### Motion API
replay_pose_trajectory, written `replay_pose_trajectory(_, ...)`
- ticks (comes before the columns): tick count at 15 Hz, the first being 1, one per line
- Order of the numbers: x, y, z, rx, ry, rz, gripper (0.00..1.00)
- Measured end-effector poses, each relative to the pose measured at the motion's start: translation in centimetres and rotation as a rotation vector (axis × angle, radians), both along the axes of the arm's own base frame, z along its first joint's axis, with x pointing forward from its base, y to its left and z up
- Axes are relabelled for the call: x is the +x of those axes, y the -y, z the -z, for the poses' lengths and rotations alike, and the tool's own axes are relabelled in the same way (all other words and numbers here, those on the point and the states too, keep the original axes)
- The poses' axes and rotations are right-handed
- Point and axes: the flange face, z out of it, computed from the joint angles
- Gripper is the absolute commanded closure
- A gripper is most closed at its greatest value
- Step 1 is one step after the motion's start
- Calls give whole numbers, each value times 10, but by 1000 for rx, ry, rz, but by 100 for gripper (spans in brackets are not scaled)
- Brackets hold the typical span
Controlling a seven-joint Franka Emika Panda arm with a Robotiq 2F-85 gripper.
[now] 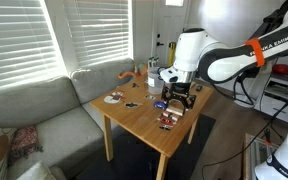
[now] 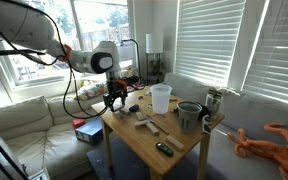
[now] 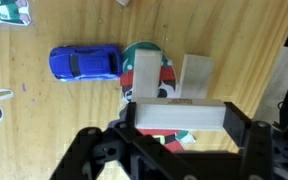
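My gripper (image 3: 180, 118) is shut on a pale wooden block (image 3: 179, 112), held crosswise between the two black fingers. It hangs a little above the wooden table (image 1: 144, 125). Directly beneath it, two more pale blocks (image 3: 145, 72) (image 3: 195, 75) lie side by side on a round red, green and white card (image 3: 168, 78). A blue toy car (image 3: 84, 63) is parked just left of that card. In both exterior views the gripper (image 1: 176, 98) (image 2: 114, 98) hovers over the table's edge near small colourful items (image 1: 169, 121).
On the table stand a clear plastic cup (image 2: 161, 98), a metal cup (image 2: 189, 115), a can (image 2: 213, 102), loose wooden pieces (image 2: 148, 125) and a dark remote (image 2: 164, 148). An orange octopus toy (image 2: 276, 140) lies on the grey sofa (image 1: 44, 115). Blinds cover some of the windows.
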Motion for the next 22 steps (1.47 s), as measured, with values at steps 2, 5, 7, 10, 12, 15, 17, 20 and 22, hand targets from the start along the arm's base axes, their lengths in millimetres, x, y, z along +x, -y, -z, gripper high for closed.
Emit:
replay_pose_trajectory(2,3,0,2,2,-4,-7,41)
replay_pose_trajectory(5,6,-1,4,6,-10,-11,41)
replay_pose_trajectory(7,9,-3,6,12,-14,-12,41)
replay_pose_trajectory(10,12,-4,7,21,-20,-18,41)
replay_pose_trajectory(12,13,-4,9,24,-23,-20,40)
replay_pose_trajectory(15,16,-4,9,27,-24,-21,0)
replay_pose_trajectory(17,17,-3,7,31,-19,-19,0)
replay_pose_trajectory(20,20,4,-5,36,4,-3,0)
replay_pose_trajectory(22,19,18,-19,39,34,31,0)
